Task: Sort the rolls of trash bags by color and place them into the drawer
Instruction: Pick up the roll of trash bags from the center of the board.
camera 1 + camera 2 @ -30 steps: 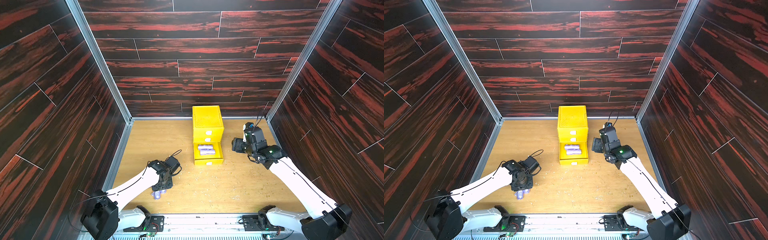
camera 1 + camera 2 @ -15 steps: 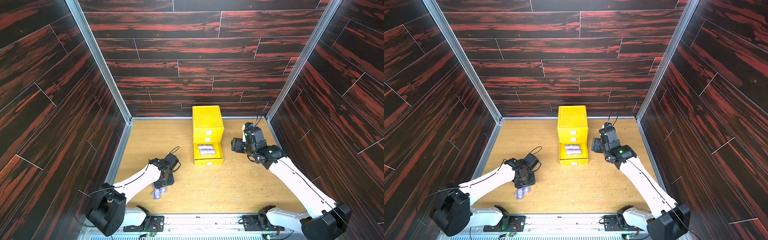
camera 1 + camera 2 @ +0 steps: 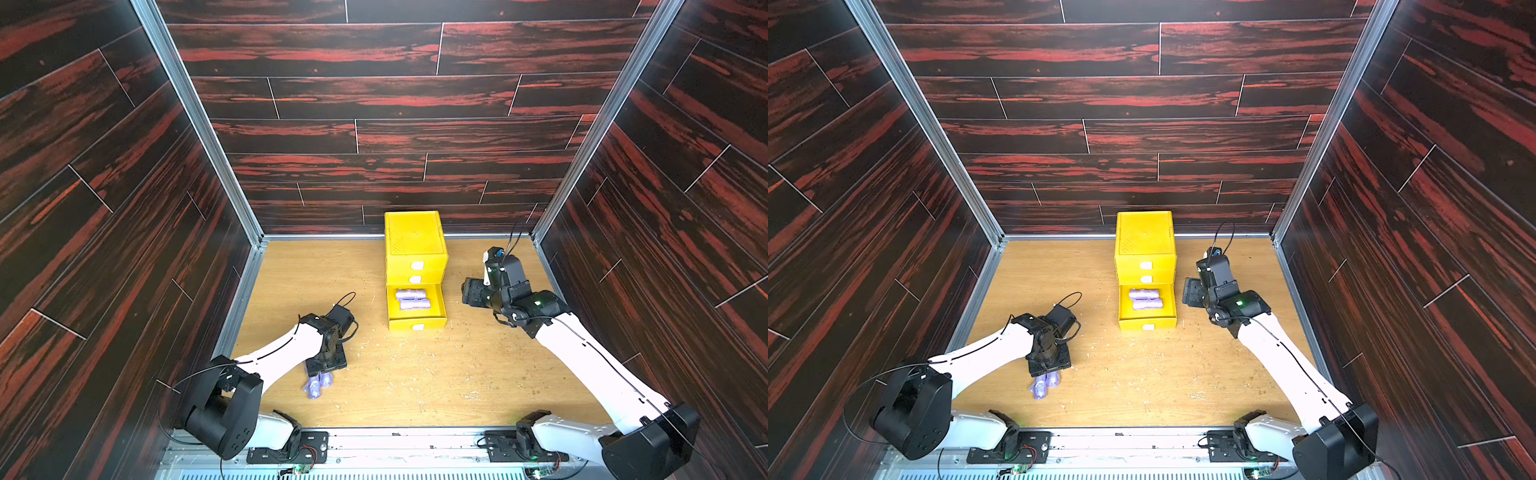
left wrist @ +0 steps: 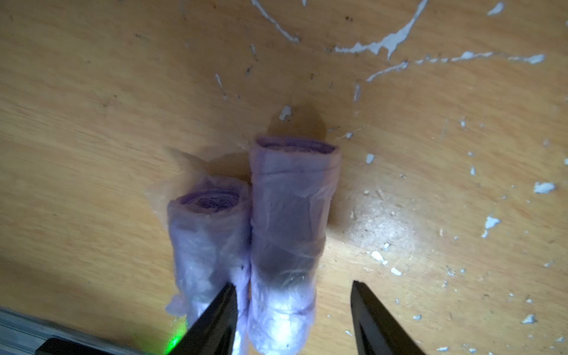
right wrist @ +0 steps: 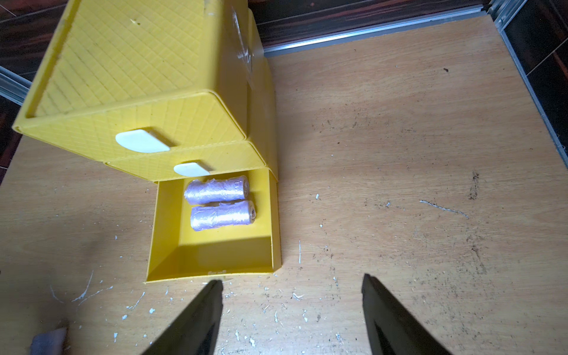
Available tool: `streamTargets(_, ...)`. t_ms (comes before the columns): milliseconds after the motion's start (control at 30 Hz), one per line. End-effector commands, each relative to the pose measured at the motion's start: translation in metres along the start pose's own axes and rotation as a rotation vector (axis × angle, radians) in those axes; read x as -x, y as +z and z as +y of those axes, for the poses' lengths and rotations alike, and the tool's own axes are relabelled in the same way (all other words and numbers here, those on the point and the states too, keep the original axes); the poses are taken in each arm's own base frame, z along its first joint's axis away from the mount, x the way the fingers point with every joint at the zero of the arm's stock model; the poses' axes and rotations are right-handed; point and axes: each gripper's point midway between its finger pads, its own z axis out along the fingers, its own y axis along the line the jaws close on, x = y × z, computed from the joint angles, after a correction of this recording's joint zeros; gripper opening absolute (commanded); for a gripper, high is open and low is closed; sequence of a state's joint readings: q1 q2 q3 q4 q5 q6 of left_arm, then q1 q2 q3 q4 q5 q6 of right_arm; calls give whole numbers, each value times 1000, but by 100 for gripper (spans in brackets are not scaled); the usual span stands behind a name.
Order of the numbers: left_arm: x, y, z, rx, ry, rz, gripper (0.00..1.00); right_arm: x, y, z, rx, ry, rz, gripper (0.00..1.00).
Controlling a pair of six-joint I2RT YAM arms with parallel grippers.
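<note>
Two lilac-purple rolls of trash bags lie side by side on the wooden table near the front left. My left gripper points down over them, open. One roll sits between the jaws with a gap to one finger; the other finger is wedged against the second roll. The yellow drawer cabinet stands at the back centre, bottom drawer pulled out. Two purple rolls lie inside it. My right gripper hovers open and empty, right of the drawer.
Dark red-streaked wall panels enclose the table on three sides. A metal rail with both arm bases runs along the front edge. The wood surface is scuffed with white flecks. The two upper drawers are shut.
My left gripper's jaws have widened over the two purple rolls at the front left. The right arm has stayed where it was.
</note>
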State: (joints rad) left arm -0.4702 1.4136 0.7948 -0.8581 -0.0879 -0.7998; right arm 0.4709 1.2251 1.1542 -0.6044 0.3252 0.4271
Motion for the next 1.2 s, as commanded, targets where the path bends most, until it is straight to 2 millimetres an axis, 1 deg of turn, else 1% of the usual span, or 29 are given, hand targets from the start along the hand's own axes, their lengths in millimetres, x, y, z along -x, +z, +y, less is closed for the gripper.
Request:
streamTargets(0, 1, 0, -4, -12, 24, 12, 63, 0, 3, -2, -7, 3, 5, 75)
streamTargets(200, 6, 1, -7, -13, 35, 11, 62, -1, 3, -3, -13, 2, 6, 75)
streamTargets(300, 6, 5, -7, -2, 42, 23, 62, -2, 4, -3, -16, -2, 8, 75)
streamTargets(533, 10, 11, 1, 15, 28, 34, 62, -4, 6, -3, -13, -4, 15, 75)
streamTargets(733, 14, 11, -1, 13, 47, 41, 61, -7, 7, -3, -14, -6, 21, 76)
streamTargets(967, 15, 13, -1, 14, 56, 58, 54, -6, 5, -3, -12, -8, 17, 76)
streamTargets(1067, 16, 12, -2, 8, 59, 62, 49, -5, 5, -3, -12, -7, 16, 76)
streamTargets(1167, 16, 6, -4, 1, 82, 66, 38, -6, 5, -4, -12, -7, 16, 76)
